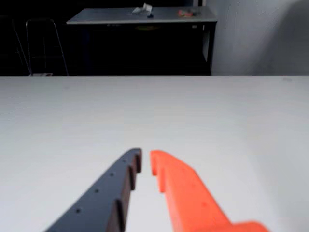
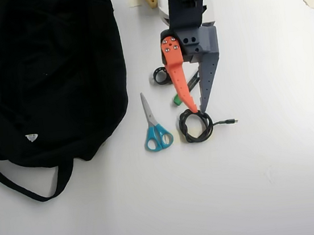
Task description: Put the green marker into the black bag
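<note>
In the wrist view the gripper (image 1: 145,158) fills the foreground: a dark grey finger (image 1: 104,198) on the left and an orange one (image 1: 186,193) on the right, tips a narrow gap apart with nothing between them. Beyond lies bare white table (image 1: 154,111), then a dark desk (image 1: 140,17) against the far wall.

From overhead, the gripper (image 2: 197,109) points down the picture over a coiled black cable (image 2: 196,127). The green marker (image 2: 178,96) lies on the table mostly hidden under the fingers, only its green end and a little barrel showing. Blue-handled scissors (image 2: 154,126) lie just left. Further left sits the black bag (image 2: 43,74), with a small white label (image 2: 31,137) too small to read.
</note>
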Controlling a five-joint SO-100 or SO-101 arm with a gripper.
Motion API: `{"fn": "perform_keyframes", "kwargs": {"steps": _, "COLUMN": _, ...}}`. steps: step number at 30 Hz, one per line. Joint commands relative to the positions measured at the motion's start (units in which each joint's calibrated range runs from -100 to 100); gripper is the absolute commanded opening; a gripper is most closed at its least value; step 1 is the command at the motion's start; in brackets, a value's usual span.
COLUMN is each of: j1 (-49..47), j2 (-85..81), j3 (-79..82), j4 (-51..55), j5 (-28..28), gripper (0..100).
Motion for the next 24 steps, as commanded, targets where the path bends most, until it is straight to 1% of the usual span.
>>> {"fn": "perform_keyframes", "kwargs": {"steps": 1, "j1": 0.0, "j2": -1.7, "j3": -1.1, "j4": -0.2, "j5": -0.1, "gripper": 3}}
{"fn": "perform_keyframes", "kwargs": {"steps": 2, "j1": 0.0, "j2": -1.7, "j3": -1.1, "j4": 0.2, "j5": -0.1, "gripper": 3}}
{"fn": "perform_keyframes", "kwargs": {"steps": 3, "j1": 0.0, "j2": -1.7, "j3": -1.6, "j4": 3.3, "j5": -1.3, "gripper": 3}}
{"fn": "perform_keyframes", "kwargs": {"steps": 7, "j1": 0.3, "j2": -1.7, "j3": -1.7, "j4": 12.9, "j5": -8.4, "gripper": 3}}
{"fn": "perform_keyframes", "kwargs": {"steps": 8, "j1": 0.2, "j2": -1.7, "j3": -1.7, "j4": 18.4, "j5": -9.7, "gripper": 3}}
{"fn": "perform_keyframes", "kwargs": {"steps": 13, "j1": -1.3, "j2": -1.7, "j3": -1.9, "j4": 28.0, "j5": -10.7, "gripper": 2}}
{"fn": "perform_keyframes", "kwargs": {"steps": 14, "j1": -1.4, "j2": -1.7, "j3": -2.8, "j4": 32.2, "j5": -12.5, "gripper": 2}}
{"fn": "perform_keyframes", "kwargs": {"steps": 15, "j1": -1.4, "j2": -1.7, "j3": -2.9, "j4": 32.4, "j5": -12.7, "gripper": 2}}
{"fn": "perform_keyframes", "kwargs": {"steps": 20, "j1": -1.2, "j2": -1.5, "j3": -5.6, "j4": 45.6, "j5": -16.5, "gripper": 2}}
{"fn": "perform_keyframes", "kwargs": {"steps": 24, "j1": -1.4, "j2": -0.5, "j3": -5.9, "j4": 51.7, "j5": -18.6, "gripper": 2}}
